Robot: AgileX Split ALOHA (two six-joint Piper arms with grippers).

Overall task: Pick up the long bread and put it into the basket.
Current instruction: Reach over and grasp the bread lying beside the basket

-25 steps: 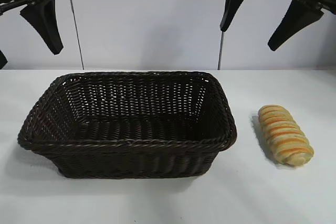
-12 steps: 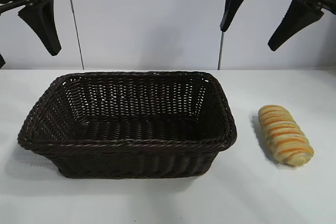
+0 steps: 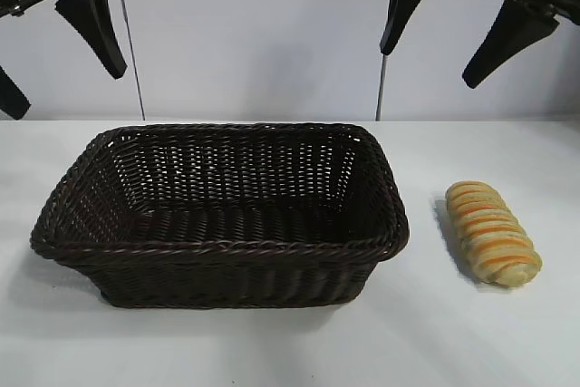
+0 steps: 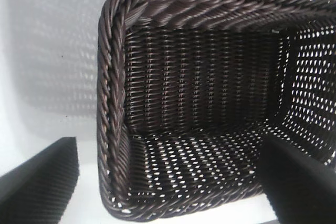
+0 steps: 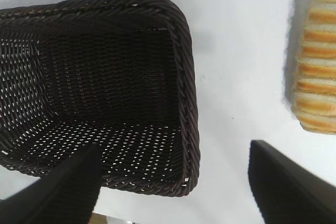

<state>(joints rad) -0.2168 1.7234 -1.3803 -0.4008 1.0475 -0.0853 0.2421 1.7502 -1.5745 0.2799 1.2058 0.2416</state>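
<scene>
Lying lengthwise toward the camera, the long bread (image 3: 493, 233) sits below the right gripper (image 3: 455, 29), jaws open; left gripper (image 3: 56, 56) likewise open.

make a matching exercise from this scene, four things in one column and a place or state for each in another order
1. long bread
2. basket
3. left gripper
4. right gripper

A. high above the bread's side, fingers open
B. woven, nothing in it
C. on the table right of the basket
D. raised over the basket's left end, fingers open

Pairs: 1-C, 2-B, 3-D, 4-A
</scene>
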